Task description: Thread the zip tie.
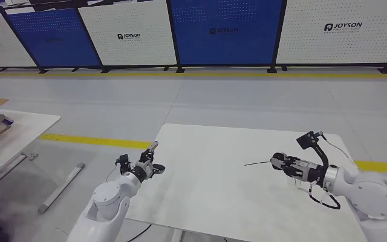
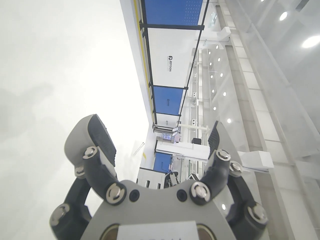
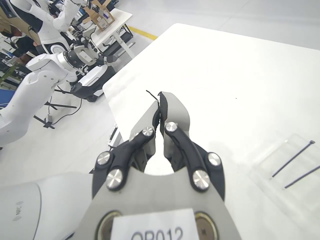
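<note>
My right gripper is shut on a thin black zip tie, whose end pokes out past the fingertips. From above, the right gripper hovers over the right part of the white table, and the zip tie sticks out leftward from it. My left gripper is open with nothing between its fingers; it sits at the table's left edge, also seen far off as the left gripper.
Two more black zip ties lie in a clear flat tray on the table near the right arm. Another white table stands off to the left on the floor. Blue and white panels line the back.
</note>
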